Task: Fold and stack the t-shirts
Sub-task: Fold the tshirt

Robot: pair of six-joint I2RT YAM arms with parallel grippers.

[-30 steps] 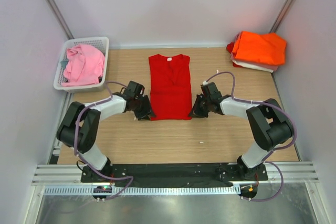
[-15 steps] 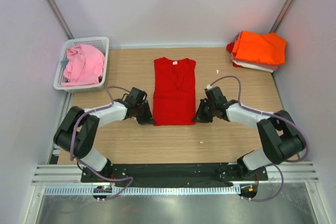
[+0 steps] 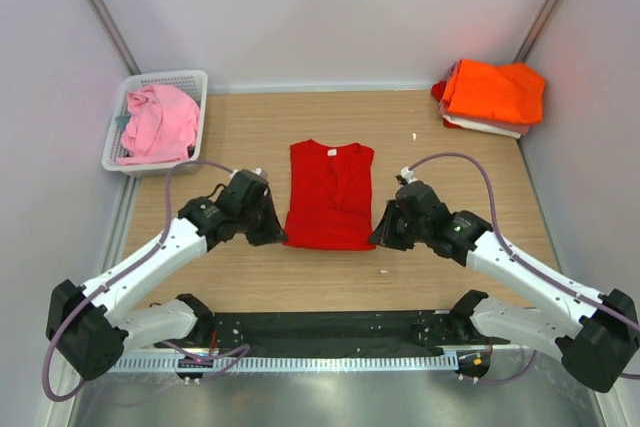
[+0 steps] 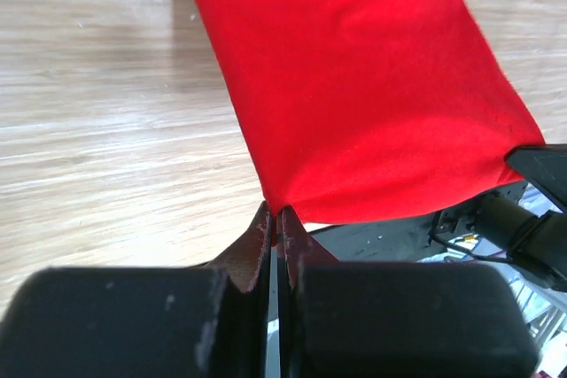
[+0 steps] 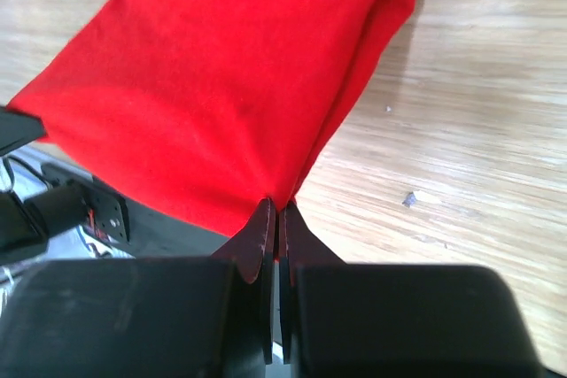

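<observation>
Left grip: your left gripper [image 4: 276,217] has its fingers pressed together on the near-left hem corner of the red t-shirt [image 3: 330,195].
Right grip: your right gripper [image 5: 275,210] pinches the near-right corner.
Why: probably to carry the hem towards the collar.
Shirt: mid-table [image 3: 450,267], hem lifted.
Hidden: you can't make out the folded layers underneath.

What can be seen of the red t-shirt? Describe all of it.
The bright red soft cloth t-shirt lies on the wooden table, sides folded in to a narrow strip, collar with small white tag at the far end. Left fingers and right fingers are shut on its two near hem corners, holding that edge raised.
</observation>
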